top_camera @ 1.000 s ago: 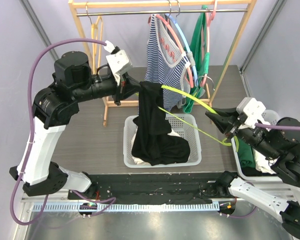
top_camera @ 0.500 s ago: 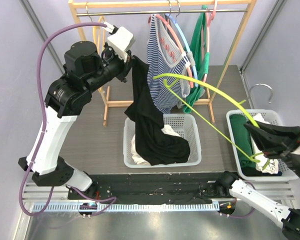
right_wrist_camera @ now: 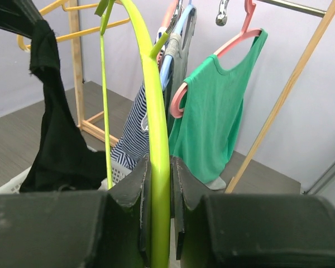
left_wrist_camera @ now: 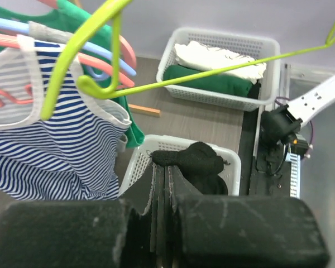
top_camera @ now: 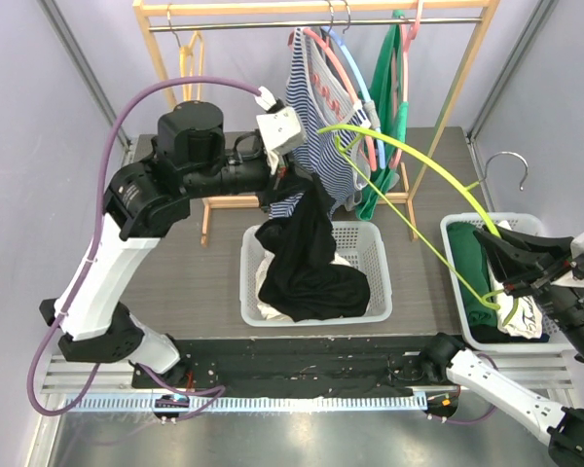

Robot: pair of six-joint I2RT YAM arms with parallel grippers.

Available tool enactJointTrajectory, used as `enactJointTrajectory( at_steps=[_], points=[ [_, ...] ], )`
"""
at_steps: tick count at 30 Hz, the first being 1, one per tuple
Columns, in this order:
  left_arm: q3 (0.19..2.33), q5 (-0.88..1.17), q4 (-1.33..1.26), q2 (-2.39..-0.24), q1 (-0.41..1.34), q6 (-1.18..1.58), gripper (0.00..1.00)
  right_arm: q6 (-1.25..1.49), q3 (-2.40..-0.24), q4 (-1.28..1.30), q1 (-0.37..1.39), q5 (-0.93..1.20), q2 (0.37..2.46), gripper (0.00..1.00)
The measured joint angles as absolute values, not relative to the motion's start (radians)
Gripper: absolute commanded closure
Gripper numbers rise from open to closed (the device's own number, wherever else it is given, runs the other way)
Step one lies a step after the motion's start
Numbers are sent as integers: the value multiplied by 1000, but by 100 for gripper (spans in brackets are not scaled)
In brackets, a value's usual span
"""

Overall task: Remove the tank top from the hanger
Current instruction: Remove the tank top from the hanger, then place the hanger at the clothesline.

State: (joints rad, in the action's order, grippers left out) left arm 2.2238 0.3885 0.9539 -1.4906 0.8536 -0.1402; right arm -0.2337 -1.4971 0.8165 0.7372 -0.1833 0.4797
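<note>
The separation of the garment from its hanger looks finished, and the step in hand is, in my judgement, the putting down. The left gripper (left_wrist_camera: 163,178), just left of the middle of the top view, has its jaws pressed tight together on a fold of the black cotton tank top (top_camera: 302,263). This garment hangs down from the jaws, and its lower part lies already heaped inside the white plastic lattice basket (top_camera: 370,233) at the centre of the frame. The right gripper (right_wrist_camera: 159,170), at the right edge of the top view, has its jaws narrow and clamped on the bar of the thin lime-green plastic hanger (top_camera: 409,161). The hanger reaches in an arc toward the upper middle, and its far end is above the black cloth and, as far as I can see, apart from it, close in front of the blue-and-white striped tank top (top_camera: 316,117) on the wooden clothes rack (top_camera: 321,8). The next move probably asks the left jaws to open over the basket, so that the rest of the cloth falls inside and not over the rim. The hanger should keep away from the striped top, because its free end could catch there.
</note>
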Motion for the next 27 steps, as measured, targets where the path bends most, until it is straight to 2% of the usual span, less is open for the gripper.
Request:
enactJointTrajectory(
  at_steps=[1, 2, 5, 9, 14, 21, 24, 27],
  points=[
    [2223, 394, 961, -1495, 861, -144, 77, -234, -1496, 816, 737, -186, 483, 99],
    [2220, 396, 963, -1499, 863, -154, 34, -234, -1495, 814, 737, -189, 487, 99],
    [2159, 398, 977, -1497, 869, -189, 1, -236, -1493, 799, 737, -194, 494, 99],
    [2103, 400, 1081, -1522, 905, -241, 0, -242, -1493, 776, 737, -199, 498, 99],
    [2151, 448, 1197, -1545, 943, -302, 0, -255, -1494, 767, 737, -193, 517, 99],
    [2226, 497, 1254, -1439, 941, -366, 0, -257, -1494, 771, 737, -145, 591, 99],
    [2247, 438, 1244, -1379, 924, -373, 0, -256, -1494, 783, 737, -96, 633, 99],
    [2262, 296, 1177, -1335, 891, -375, 0, -255, -1494, 799, 737, -19, 677, 99]
  ],
)
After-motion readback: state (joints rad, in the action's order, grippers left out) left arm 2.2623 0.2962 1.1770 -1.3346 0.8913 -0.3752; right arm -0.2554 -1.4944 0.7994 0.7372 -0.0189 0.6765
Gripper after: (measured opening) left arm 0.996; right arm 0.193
